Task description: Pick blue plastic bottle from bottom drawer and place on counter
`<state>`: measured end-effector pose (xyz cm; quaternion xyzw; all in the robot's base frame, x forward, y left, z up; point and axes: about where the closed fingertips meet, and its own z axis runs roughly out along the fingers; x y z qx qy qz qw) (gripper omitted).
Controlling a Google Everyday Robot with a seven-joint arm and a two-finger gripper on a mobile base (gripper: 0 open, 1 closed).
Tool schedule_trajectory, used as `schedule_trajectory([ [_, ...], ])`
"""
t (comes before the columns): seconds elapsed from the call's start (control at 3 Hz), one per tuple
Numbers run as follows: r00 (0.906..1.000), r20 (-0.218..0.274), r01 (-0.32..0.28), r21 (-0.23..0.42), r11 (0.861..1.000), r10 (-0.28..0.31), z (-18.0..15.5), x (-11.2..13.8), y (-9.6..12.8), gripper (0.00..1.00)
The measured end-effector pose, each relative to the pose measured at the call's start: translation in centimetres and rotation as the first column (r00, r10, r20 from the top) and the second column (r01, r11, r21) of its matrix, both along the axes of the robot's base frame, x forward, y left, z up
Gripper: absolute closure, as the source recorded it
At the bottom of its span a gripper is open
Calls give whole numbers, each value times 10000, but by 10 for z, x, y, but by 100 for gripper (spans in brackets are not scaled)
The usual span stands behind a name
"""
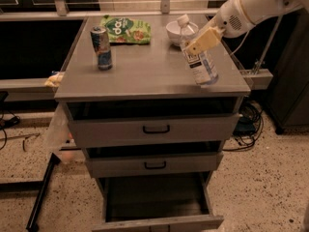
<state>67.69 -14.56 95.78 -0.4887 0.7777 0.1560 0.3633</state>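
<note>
The blue plastic bottle (201, 61) is clear with a white cap and a white-and-blue label. It tilts in the air over the right part of the grey counter (145, 66). My gripper (200, 42) comes in from the upper right on a white arm and is shut on the bottle's upper part, with its tan fingers (206, 39) across the label. The bottom drawer (157, 202) stands pulled open below, with a dark bare floor and nothing in it.
A blue-and-silver drink can (102, 48) stands at the counter's left. A green snack bag (126, 29) and a white bowl (179, 31) lie at the back. Two shallower drawers (154, 129) with black handles sit above the open one. Cables lie on the floor to the right.
</note>
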Motion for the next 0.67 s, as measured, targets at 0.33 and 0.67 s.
schedule_trajectory([
  [0.33, 9998, 86, 149, 691, 9975, -155, 16, 1, 7, 100],
  [0.67, 9960, 828, 227, 1308, 9911, -338, 27, 0, 7, 100],
])
